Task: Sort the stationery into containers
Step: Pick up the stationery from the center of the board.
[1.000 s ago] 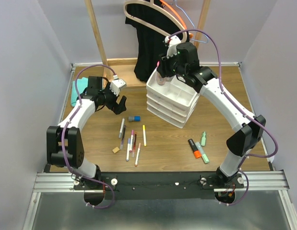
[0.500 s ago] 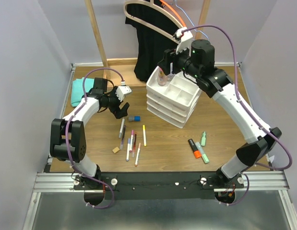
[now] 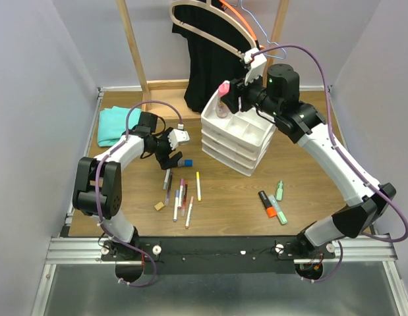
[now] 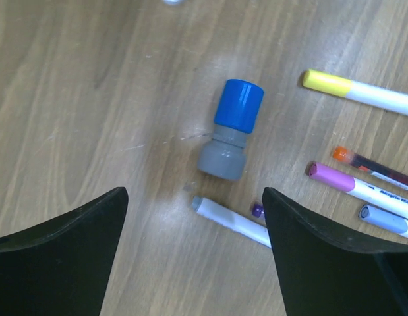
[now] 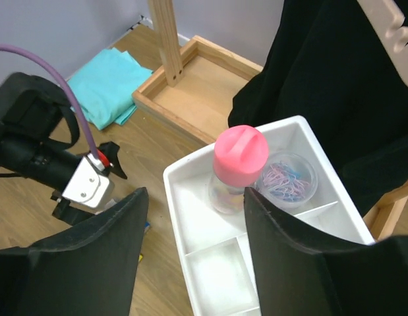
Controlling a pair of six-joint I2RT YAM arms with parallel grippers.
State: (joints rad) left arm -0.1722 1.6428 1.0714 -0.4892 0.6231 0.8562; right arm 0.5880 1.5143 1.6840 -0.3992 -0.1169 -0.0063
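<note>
Squarely beneath our left jaws, the blue-capped tube (image 4: 230, 128) lies on its side on the wooden bench (image 4: 72, 79). It sits at the centre of the left wrist view, with its blue cap toward the top of the frame and its grey body below. The left jaws stand wide apart, empty and not touching the tube. We judge the step in hand to be its pickup.

To do it well, we would come straight down and close across the grey body, whose long axis runs up the frame between the two jaws. A round tube may roll, so a gentle, centred squeeze looks wise. A white pen (image 4: 230, 222) has its grey tip just below the tube's base, at lower centre, and the grip should stay clear of it. The yellow-capped pen (image 4: 358, 92) at upper right is well apart.

At upper centre of the overhead view, our right jaws hang parted over the white organiser tray (image 5: 184, 181), holding nothing. The pink-capped bottle (image 5: 238, 168) stands upright in a compartment of the tray, beside a clear tub of paper clips (image 5: 286, 179). The highlighters (image 3: 269, 205) and the eraser cube (image 3: 159, 206) remain on the bench.
</note>
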